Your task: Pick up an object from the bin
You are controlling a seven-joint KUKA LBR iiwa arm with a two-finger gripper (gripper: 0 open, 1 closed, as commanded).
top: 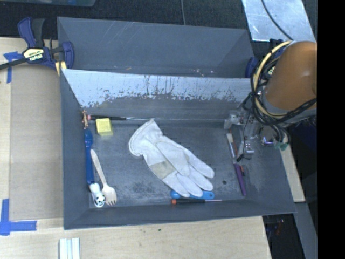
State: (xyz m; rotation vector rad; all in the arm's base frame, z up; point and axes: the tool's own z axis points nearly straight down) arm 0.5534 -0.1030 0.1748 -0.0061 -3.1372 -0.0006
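Gripper near slim purple pen (bin's right).

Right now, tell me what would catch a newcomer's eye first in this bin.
A white glove lies flat across the middle of the bin floor, by far the largest thing there. At the right side hangs the end effector, with a purple pen lying close by it. Along the left wall lie a small yellow block, a blue-handled tool and a white fork.
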